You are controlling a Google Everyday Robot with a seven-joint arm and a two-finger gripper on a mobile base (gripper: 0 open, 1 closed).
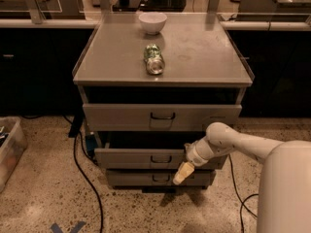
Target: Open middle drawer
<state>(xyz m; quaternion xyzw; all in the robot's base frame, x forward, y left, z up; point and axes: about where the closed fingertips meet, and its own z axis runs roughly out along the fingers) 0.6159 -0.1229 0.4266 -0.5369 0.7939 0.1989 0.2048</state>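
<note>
The grey cabinet has three stacked drawers. The middle drawer (136, 158) has a flat grey front of medium height with a small dark wire handle (160, 158) at its centre. It stands out a little from the cabinet, with a dark gap above it. My gripper (181, 173) hangs at the end of the white arm (228, 140), which reaches in from the right. Its cream tip points down and left. It sits just right of and below the handle, in front of the drawer's lower edge and the bottom drawer (131, 178).
The taller top drawer (121, 116) also stands out a little. On the cabinet top (204, 52) lie a green can (154, 59) on its side and a white bowl (152, 23). A black cable (82, 169) runs over the floor at left, beside a clear bin (7, 152).
</note>
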